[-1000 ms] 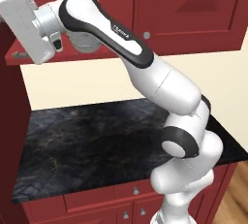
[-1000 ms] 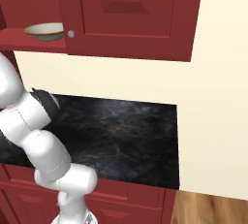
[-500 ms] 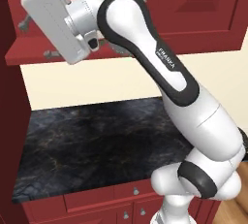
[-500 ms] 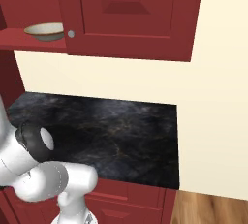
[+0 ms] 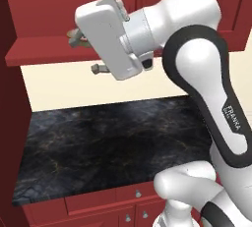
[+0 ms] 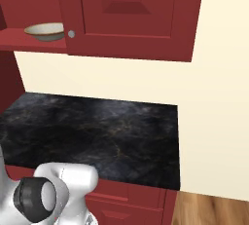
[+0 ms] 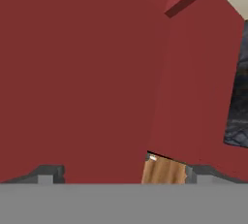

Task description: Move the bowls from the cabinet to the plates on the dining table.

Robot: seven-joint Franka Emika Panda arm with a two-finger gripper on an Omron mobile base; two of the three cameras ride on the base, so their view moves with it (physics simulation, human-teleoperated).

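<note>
Bowl (image 6: 45, 31) sat on the cabinet (image 6: 129, 14) shelf beside the door knob, apart from the empty, wide-open claw (image 5: 86, 52) raised nearby; looked stiff, glazed, probably slippery and breakable, so best pinched across its thin rim.

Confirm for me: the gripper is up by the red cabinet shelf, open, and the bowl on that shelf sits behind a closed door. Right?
Not quite. The bowl is not behind a closed door: in the right base view it sits in the open on the cabinet shelf, just left of the closed door and its knob. The rest holds: the gripper is up by the shelf in the left base view, open.
</note>
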